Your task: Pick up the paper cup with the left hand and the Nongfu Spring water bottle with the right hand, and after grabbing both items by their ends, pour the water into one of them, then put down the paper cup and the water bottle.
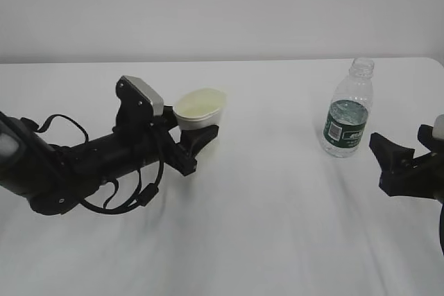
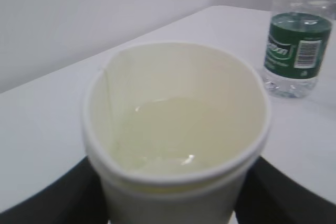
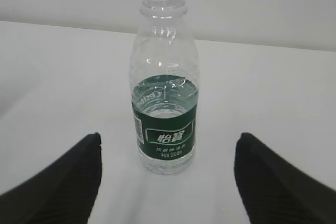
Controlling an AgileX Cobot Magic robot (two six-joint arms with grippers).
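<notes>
The white paper cup (image 1: 201, 107) sits between the fingers of my left gripper (image 1: 197, 143), which is shut on its lower body. From the left wrist, the cup (image 2: 176, 124) fills the view with a black finger (image 2: 47, 203) pressed to each side, and a shallow pool of clear water (image 2: 168, 135) lies in its bottom. The capless C'estbon water bottle (image 1: 349, 112) stands upright on the table, partly filled. My right gripper (image 1: 383, 164) is open and stays short of it. In the right wrist view the bottle (image 3: 165, 124) stands ahead of the spread fingers (image 3: 58, 182).
A white table (image 1: 277, 227) carries everything, with a plain wall behind it. Looped black cables (image 1: 132, 192) hang under the left arm. The bottle (image 2: 296, 45) stands to the right of the cup in the left wrist view, a good gap apart.
</notes>
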